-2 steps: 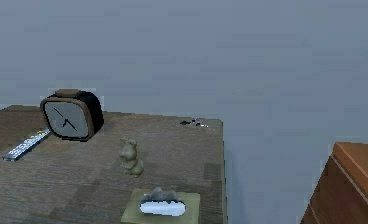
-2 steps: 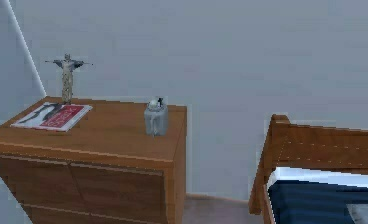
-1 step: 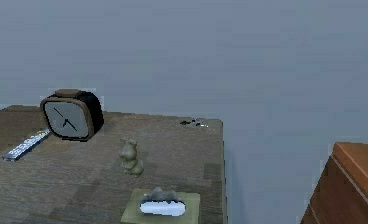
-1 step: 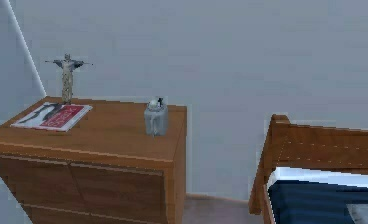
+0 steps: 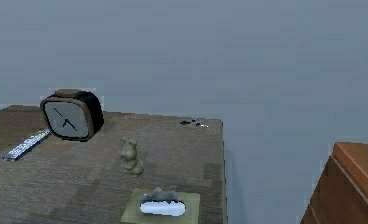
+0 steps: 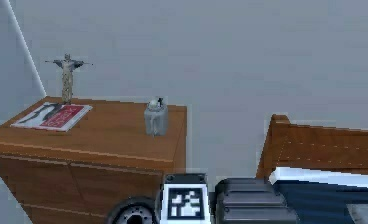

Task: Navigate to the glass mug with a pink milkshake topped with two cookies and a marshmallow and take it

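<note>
Claw at bottom edge, load cannot tell; greyish vessel on dresser beyond.

Table: dark wood top, filling the left and middle, its right edge running from far to near.
Clock: brown-cased with a pale face, standing at the far left of the table.
Long pale object: lies flat, near and left of the clock.
Figurine: small, beige, upright mid-table.
Small dark item: at the far right corner.
Flat greenish mat: at the near edge, carrying a white and grey lump.
Cabinet: reddish wood, right, apart from the table.
Wall: plain grey-blue behind.
</note>
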